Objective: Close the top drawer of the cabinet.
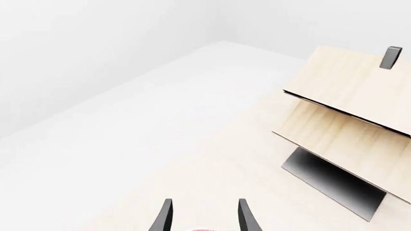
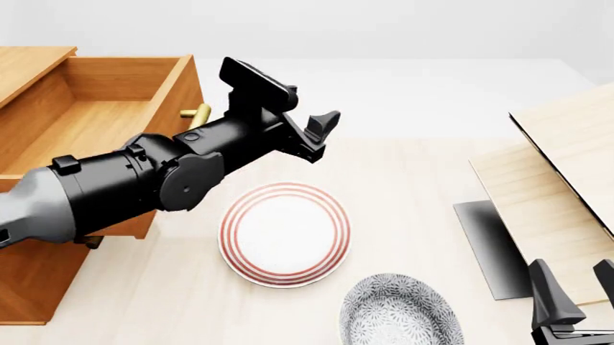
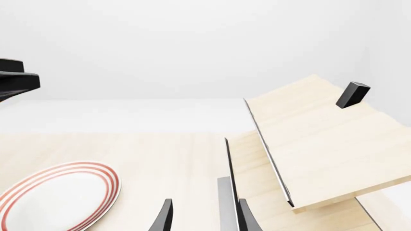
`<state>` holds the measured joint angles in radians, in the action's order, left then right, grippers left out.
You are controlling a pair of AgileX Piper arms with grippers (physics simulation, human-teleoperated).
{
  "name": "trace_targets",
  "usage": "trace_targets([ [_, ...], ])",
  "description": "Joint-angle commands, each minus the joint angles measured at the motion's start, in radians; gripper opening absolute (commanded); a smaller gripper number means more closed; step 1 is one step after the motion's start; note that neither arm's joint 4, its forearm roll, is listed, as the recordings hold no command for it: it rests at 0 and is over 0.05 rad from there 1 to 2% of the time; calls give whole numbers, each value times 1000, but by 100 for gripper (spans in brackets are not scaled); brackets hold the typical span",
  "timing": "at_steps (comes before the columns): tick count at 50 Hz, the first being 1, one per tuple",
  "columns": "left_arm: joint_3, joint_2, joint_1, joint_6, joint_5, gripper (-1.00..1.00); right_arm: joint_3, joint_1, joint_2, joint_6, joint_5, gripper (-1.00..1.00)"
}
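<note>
The top drawer (image 2: 91, 108) is seen pulled out of the cabinet (image 2: 34, 287), its hollow wooden box laid open from above, and its brass bar handle (image 2: 197, 115) is found on the front panel, just behind the left arm's forward link. The left gripper (image 2: 321, 129) is held beyond that panel, off to the handle's right and clear of it, above the light wooden table (image 2: 403, 201); its fingers (image 1: 165, 216) are seen spread apart in the wrist view with nothing between them. Below and a little nearer than this gripper, a white plate with red rings (image 2: 285, 233) is laid flat on the table, and a grey patterned plate (image 2: 401, 313) is placed nearer still, just beside it. Far to the right, pale slanted wooden boards (image 2: 556, 172) are propped over a dark grey panel (image 2: 489, 248). The right gripper (image 2: 576, 295) is held low beside those boards, its fingers (image 3: 164, 216) likewise parted and empty
</note>
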<state>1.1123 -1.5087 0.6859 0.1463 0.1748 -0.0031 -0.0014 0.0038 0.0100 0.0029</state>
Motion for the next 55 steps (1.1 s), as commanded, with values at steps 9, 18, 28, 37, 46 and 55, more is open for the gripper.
trace_targets([
  [9, 69, -116, -157, -5, -62, 100, 0, 0, 0, 1, 0, 100],
  [18, 9, -86, -241, 0, -67, 100, 0, 0, 0, 0, 0, 100],
  [28, -109, 35, -324, -12, -74, 100, 0, 0, 0, 0, 0, 100],
  [37, -181, 74, -400, -4, -59, 100, 0, 0, 0, 0, 0, 100],
  [46, -210, 90, -470, 6, -50, 100, 0, 0, 0, 0, 0, 100],
  [55, -223, 108, -531, 19, -46, 100, 0, 0, 0, 0, 0, 100],
])
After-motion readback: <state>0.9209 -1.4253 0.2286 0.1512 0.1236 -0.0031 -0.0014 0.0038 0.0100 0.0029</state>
